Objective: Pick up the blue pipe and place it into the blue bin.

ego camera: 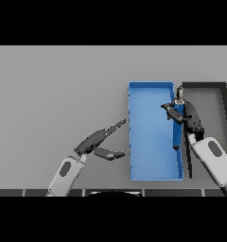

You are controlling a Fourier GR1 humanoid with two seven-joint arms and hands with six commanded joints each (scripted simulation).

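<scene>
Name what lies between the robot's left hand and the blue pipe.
In the head view, the blue bin's left wall and open floor lie between the left hand and the blue pipe.

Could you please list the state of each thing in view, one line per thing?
blue pipe: held in the right hand, roughly over the blue bin's right wall, not yet lying in the bin.
blue bin: open-topped, resting on the table, nothing lying on its floor.
dark bin: open-topped, beside the blue bin.
right hand: fingers curled round the pipe.
left hand: open, idle, left of the blue bin.
</scene>
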